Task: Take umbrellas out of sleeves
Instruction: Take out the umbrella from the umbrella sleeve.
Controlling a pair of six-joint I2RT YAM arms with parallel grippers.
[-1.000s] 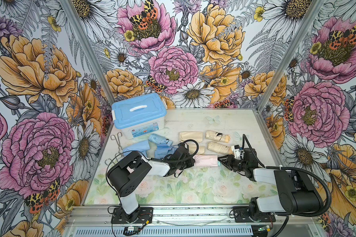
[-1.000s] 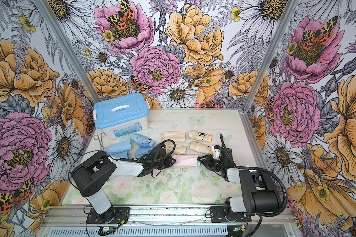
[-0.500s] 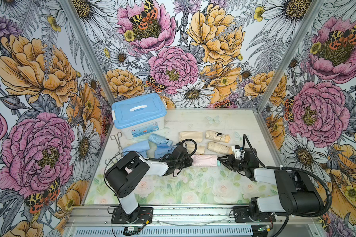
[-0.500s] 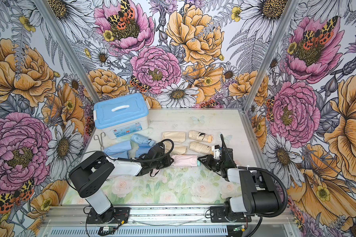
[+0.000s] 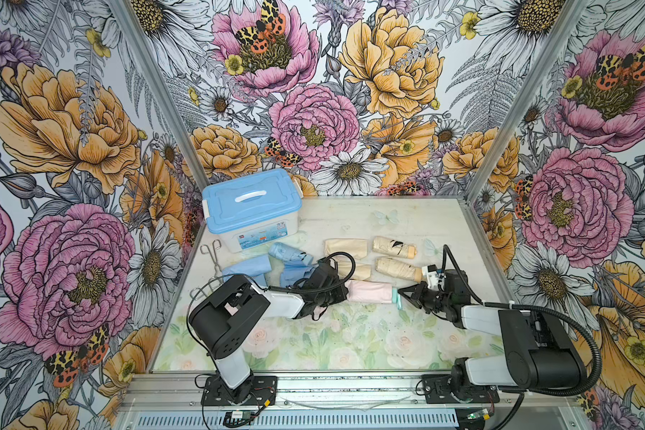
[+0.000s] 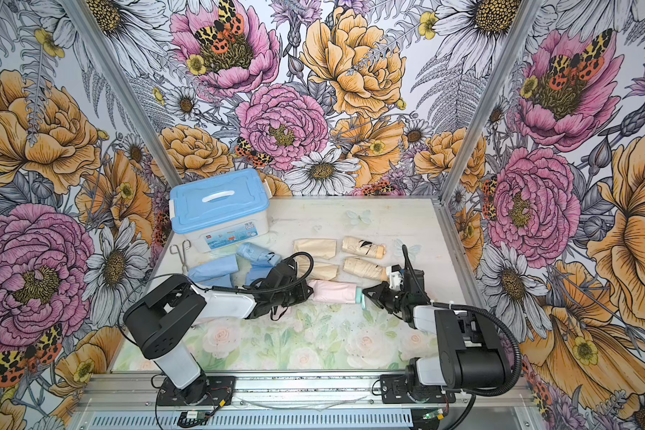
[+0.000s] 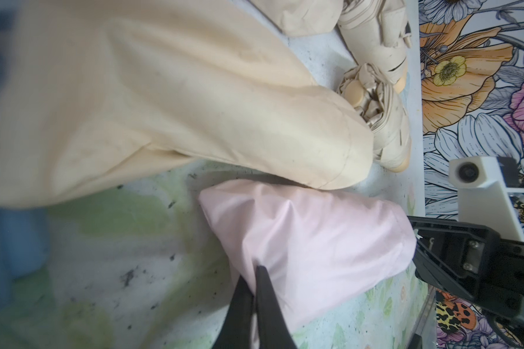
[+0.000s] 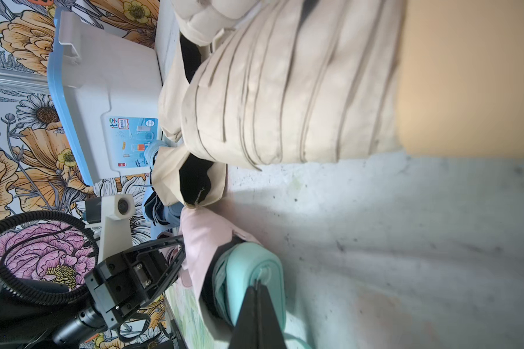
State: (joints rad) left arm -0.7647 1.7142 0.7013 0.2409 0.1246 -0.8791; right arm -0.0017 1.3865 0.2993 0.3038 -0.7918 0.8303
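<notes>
A pink sleeve lies mid-table with a mint-green umbrella inside; only its handle end sticks out on the right. My left gripper is shut on a pinch of the pink sleeve at its closed end. My right gripper is shut on the tip of the mint handle, where the wrist loop comes out. The rest of this umbrella is hidden in the sleeve. Behind lie two cream umbrellas, bare.
Two cream sleeves lie behind the pink one. Blue sleeves and a blue umbrella lie at the left. A blue-lidded box stands at the back left, with metal tongs beside it.
My right gripper's jaws have closed the last bit onto the mint handle. My left arm has shifted slightly left, still holding the sleeve.
</notes>
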